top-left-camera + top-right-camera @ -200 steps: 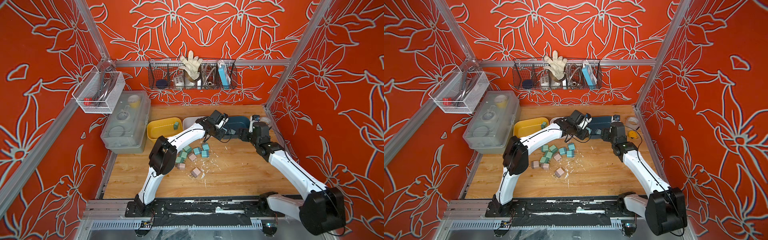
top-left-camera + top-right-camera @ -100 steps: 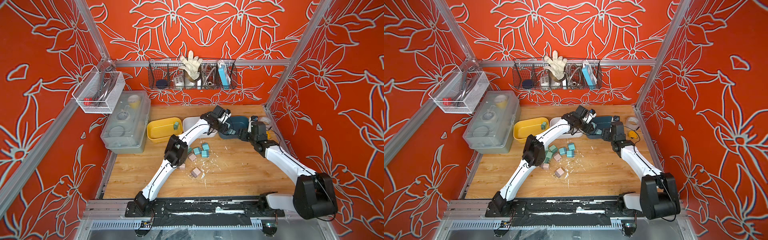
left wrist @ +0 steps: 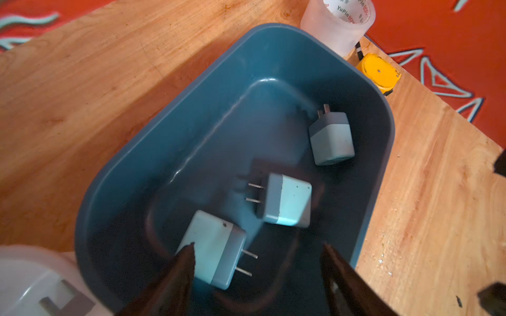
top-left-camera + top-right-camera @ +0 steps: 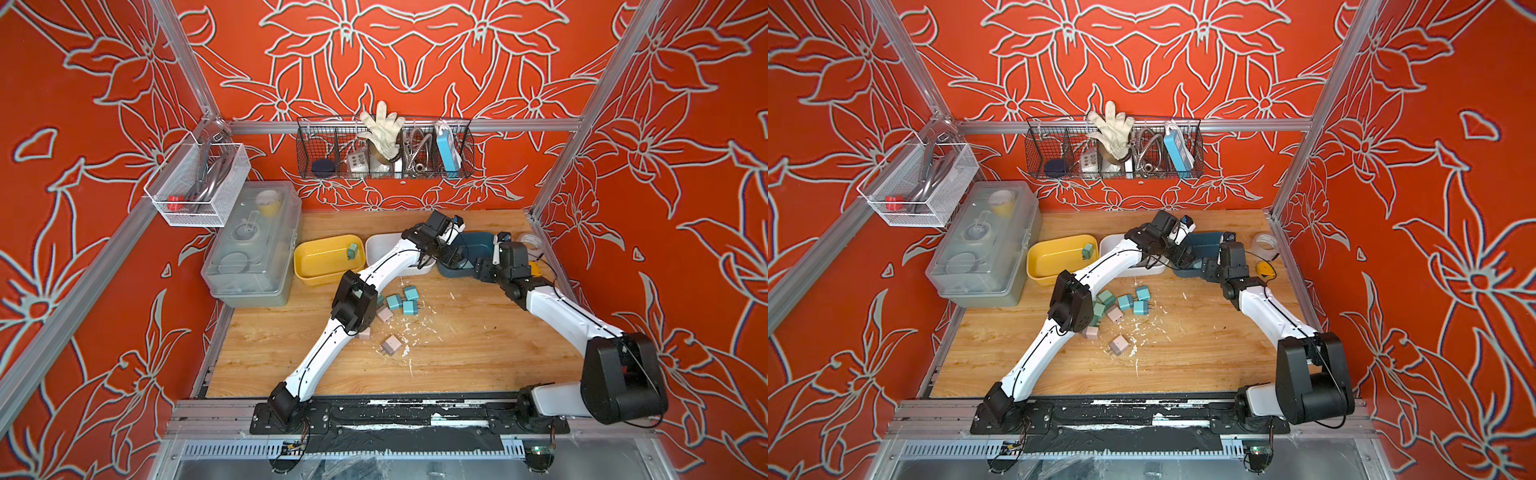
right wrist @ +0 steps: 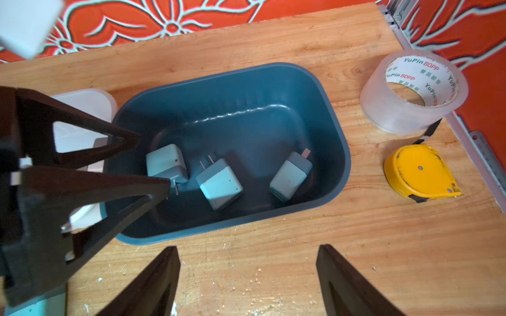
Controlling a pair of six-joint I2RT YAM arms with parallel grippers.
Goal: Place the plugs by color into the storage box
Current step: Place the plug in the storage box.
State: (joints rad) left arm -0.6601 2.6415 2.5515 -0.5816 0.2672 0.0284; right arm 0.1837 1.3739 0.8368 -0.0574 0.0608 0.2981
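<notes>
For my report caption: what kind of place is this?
Likely a robot test cell: two arms mounted on a base rail, aluminium frame posts, orange floral wall panels, a wire basket of hardware.

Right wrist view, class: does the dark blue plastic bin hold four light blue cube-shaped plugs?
No, only three light blue cube-shaped plastic plugs lie inside the dark blue plastic bin.

Bright, even light fills both top views, walls bowing at frame edges; up close, glare streaks the blue bin, one plug blurred.
</notes>
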